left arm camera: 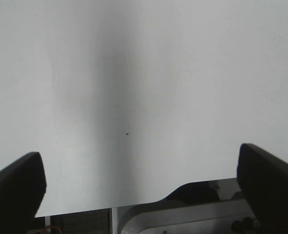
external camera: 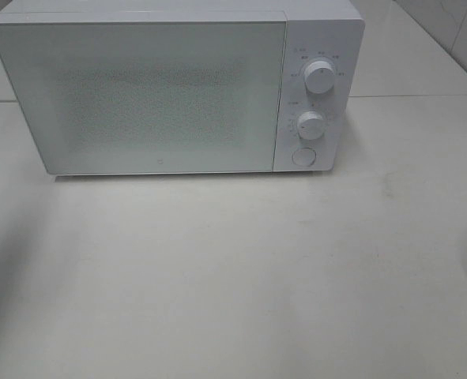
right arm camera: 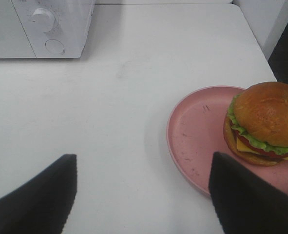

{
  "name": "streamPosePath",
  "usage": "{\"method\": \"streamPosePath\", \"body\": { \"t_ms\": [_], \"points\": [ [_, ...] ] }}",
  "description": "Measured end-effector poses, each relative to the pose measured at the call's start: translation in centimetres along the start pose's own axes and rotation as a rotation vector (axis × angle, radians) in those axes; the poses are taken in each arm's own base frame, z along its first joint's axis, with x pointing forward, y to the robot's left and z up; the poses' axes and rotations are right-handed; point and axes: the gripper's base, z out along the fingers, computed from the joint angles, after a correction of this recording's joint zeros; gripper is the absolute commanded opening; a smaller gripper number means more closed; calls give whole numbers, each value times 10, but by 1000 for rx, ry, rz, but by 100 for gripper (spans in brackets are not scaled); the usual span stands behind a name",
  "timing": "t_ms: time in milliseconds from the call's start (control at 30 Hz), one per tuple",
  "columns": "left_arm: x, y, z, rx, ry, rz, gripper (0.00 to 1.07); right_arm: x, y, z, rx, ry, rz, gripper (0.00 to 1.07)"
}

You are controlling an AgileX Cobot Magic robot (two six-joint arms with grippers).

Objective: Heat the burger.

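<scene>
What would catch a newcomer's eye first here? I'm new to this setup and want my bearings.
The white microwave dominates the high view, standing at the back of the table with its door shut and two knobs at its right. In the right wrist view, the burger sits on a pink plate, off to one side of it.

Burger (right arm camera: 263, 124): round, with a glossy golden-brown bun on top, a frill of green lettuce beneath it, a yellow cheese edge and a red layer above the lower bun. It sits upright and whole on one side of a pink plate (right arm camera: 197, 141) on the white table.
</scene>
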Motion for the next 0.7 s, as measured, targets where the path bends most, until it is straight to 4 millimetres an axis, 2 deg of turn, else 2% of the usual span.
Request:
{"method": "streamPosePath", "body": {
  "t_ms": [67,133,167,200,267,300,367,400,433,467,500,533,567,600,633,667,700],
  "points": [
    [4,-1,-8,-9,-26,4,100,0,0,0,0,0,0,74],
    [18,-4,-28,-37,-99,18,100,0,0,0,0,0,0,74],
    [18,-4,-28,-37,-99,18,100,0,0,0,0,0,0,74],
    [30,-6,-39,-50,-138,26,100,0,0,0,-1,0,0,74],
    [37,-7,-44,-55,-162,30,100,0,0,0,-1,0,0,74],
    [55,-8,-50,-67,-193,37,100,0,0,0,-1,0,0,74],
    [62,-9,-52,-74,-204,41,100,0,0,0,-1,0,0,74],
    [78,-9,-53,-83,-222,45,100,0,0,0,-1,0,0,74],
    [86,-10,-53,-84,-233,47,100,0,0,0,-1,0,0,74],
    [86,-10,-53,-84,-233,47,100,0,0,0,-1,0,0,74],
    [102,-11,-53,-85,-249,49,100,0,0,0,-1,0,0,74],
    [110,-12,-52,-86,-259,51,100,0,0,0,-1,0,0,74],
    [110,-12,-52,-86,-259,51,100,0,0,0,-1,0,0,74],
    [127,-12,-49,-88,-279,53,100,0,0,0,-1,0,0,74],
    [133,-13,-48,-87,-287,47,100,0,0,0,-1,0,0,74],
    [133,-13,-48,-87,-287,47,100,0,0,0,-1,0,0,74],
    [148,-13,-42,-86,-300,36,100,0,0,0,-1,0,0,74]
  ]
}}
